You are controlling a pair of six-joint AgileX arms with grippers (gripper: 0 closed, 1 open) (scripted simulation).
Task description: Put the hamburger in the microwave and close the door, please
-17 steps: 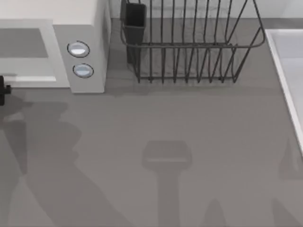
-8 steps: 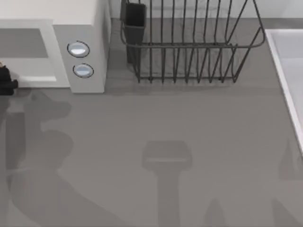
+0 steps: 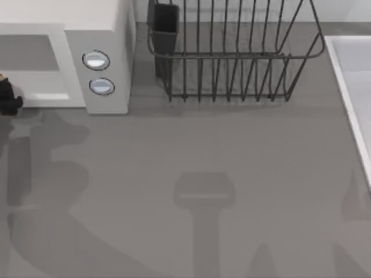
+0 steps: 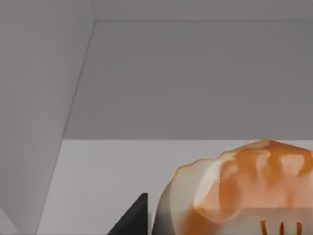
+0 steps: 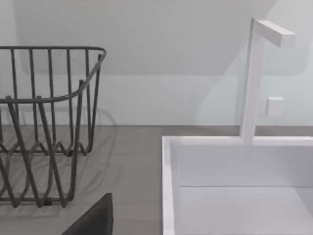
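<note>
The white microwave [image 3: 107, 35] stands at the table's back left, its two dials [image 3: 95, 60] on the right-hand panel and its grey cavity [image 3: 29, 52] facing me. My left gripper [image 3: 8, 98] is at the cavity's mouth, at the view's left edge. In the left wrist view the pale, orange-streaked hamburger [image 4: 244, 188] sits right beside a dark fingertip [image 4: 134, 218], held over the light cavity floor [image 4: 107, 171] with grey walls behind. The door is out of view. A dark part of my right gripper [image 5: 93, 220] shows near the sink.
A dark wire dish rack [image 3: 232, 58] with a black cup holder [image 3: 165, 20] stands at the back middle. A white sink [image 3: 353, 87] with a tall white faucet [image 5: 252, 78] runs along the right edge. Open grey tabletop [image 3: 203, 150] lies in front.
My left gripper has moved a little toward the microwave opening, mostly in the first half second. Its shadow on the table shifted with it. Nothing else moved.
</note>
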